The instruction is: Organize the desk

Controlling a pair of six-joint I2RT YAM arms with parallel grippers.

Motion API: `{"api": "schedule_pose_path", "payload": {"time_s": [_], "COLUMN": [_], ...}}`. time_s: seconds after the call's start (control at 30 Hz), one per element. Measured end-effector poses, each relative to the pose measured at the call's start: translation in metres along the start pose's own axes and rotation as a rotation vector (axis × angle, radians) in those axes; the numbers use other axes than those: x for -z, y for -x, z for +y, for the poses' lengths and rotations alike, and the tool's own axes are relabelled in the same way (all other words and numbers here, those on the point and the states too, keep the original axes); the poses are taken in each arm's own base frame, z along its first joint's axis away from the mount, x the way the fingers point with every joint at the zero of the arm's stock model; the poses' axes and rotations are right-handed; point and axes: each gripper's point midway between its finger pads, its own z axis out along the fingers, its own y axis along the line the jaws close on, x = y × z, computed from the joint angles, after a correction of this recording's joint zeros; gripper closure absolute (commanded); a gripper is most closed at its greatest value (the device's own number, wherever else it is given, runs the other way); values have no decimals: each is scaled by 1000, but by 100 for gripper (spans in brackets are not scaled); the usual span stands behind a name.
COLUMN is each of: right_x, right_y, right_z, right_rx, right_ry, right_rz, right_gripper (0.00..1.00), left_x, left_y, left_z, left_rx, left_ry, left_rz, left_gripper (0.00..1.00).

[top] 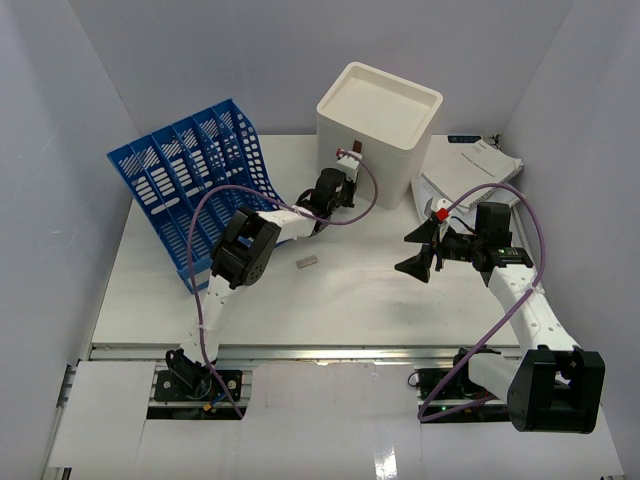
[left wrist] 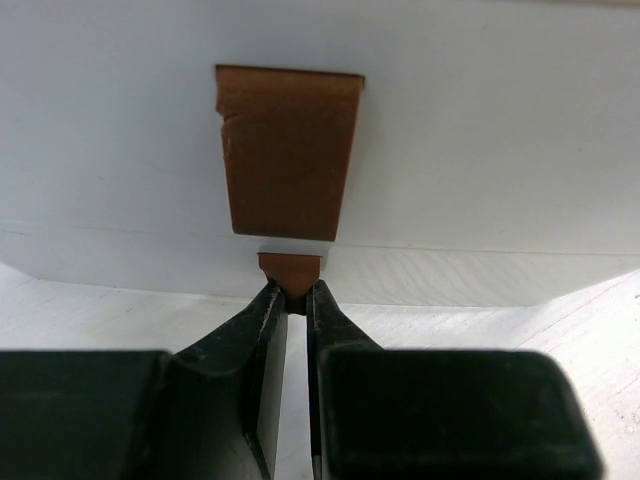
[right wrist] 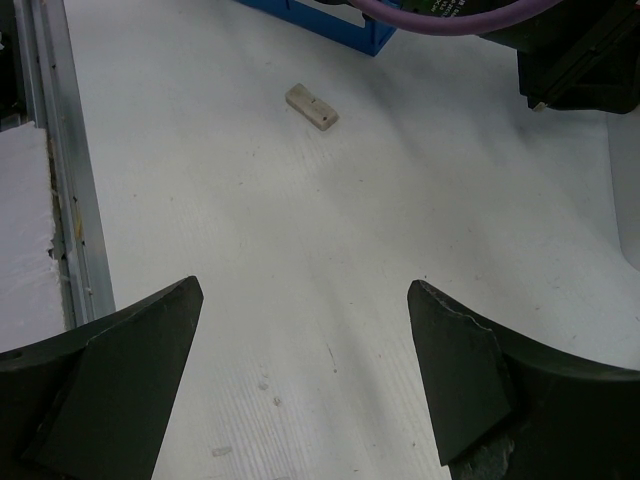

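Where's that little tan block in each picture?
Top external: the tan block lies on the desk near the middle, between the two arms.
Left wrist: not in it; the jaws there pinch a small brown tab on the cream box.
Right wrist: the block sits upper middle, ahead of the open jaws.
Shared landmark: the blue file rack, left of the block from above, pokes in at the right wrist view's top edge.

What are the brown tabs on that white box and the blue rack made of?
Brown tabs: likely leather or imitation, matte, with a nicked edge. The left gripper pinches the lower tab. Blue rack: apparently moulded plastic, uniform colour, slotted dividers.
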Motion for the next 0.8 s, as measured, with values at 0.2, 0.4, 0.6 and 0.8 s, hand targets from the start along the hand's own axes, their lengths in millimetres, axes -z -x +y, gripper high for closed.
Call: {"api": "schedule_pose_path", "payload": {"time_s": [0.2,0.4,0.6,0.8], "right_x": [0,0,0,2], "right_y": [0,0,-2,-5], "right_z": [0,0,-3,-8], "right_rx": [0,0,3,1], "right_ry": [0,-2,-15,-40], "right_rz": [0,2,10,25], "right_gripper": [11,11,11,11], "left_x": [3,22,53,85], "left_y": [-1,-1,-14,-18], "left_z": [0,1,1,0], "left_rx": [-2,-13,-20,-7], "left_ry": [-3,-12,-30,-50], "left_rz": [-16,-22,27,52], "left_gripper": [100,100,100,100]}}
